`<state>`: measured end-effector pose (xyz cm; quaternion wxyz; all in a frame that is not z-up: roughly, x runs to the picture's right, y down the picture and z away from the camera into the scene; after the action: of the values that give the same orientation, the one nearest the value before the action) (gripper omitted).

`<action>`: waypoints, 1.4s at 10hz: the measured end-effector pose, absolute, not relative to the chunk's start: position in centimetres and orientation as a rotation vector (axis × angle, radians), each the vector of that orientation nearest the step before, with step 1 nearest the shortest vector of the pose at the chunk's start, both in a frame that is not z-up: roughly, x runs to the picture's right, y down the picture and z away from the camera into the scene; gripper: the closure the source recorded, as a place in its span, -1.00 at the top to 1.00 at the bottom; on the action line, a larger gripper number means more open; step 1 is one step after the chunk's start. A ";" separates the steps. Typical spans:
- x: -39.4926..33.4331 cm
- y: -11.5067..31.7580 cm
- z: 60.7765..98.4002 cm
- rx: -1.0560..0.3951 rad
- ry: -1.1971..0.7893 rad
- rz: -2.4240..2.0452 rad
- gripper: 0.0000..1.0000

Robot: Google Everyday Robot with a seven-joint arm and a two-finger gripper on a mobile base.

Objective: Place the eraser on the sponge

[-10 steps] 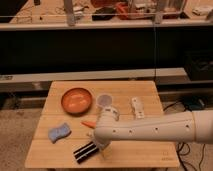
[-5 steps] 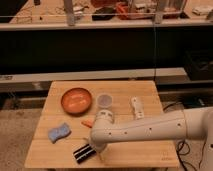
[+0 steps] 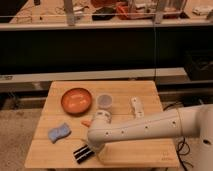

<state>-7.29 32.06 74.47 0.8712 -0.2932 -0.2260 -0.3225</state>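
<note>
The eraser (image 3: pixel 83 153), a flat black block with white stripes, lies near the front edge of the wooden table (image 3: pixel 60 95). My gripper (image 3: pixel 89 148) is right over its right end, at the tip of the white arm (image 3: pixel 150 127) that reaches in from the right. The sponge (image 3: pixel 59 132), a small light blue pad, lies to the left of the eraser and a little farther back, apart from the gripper. A bit of the orange carrot (image 3: pixel 85 122) shows just behind the arm's wrist.
An orange bowl (image 3: pixel 76 100) sits at the back left of the table. A translucent cup (image 3: pixel 105 101) stands beside it, and a white marker-like tool (image 3: pixel 136 106) lies at the back right. Dark shelving rises behind the table.
The arm has drawn slightly left and lower, bringing the gripper closer onto the eraser. The eraser, sponge and bowl have stayed in place.
</note>
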 end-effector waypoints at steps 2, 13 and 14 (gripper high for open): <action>-7.9 32.2 74.5 -0.623 -0.478 -0.687 0.60; -9.5 32.3 74.2 -0.648 -0.496 -0.701 0.60; -9.7 32.3 74.1 -0.650 -0.498 -0.702 0.60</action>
<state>-9.67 32.30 74.15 0.8579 -0.3096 -0.2373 -0.3343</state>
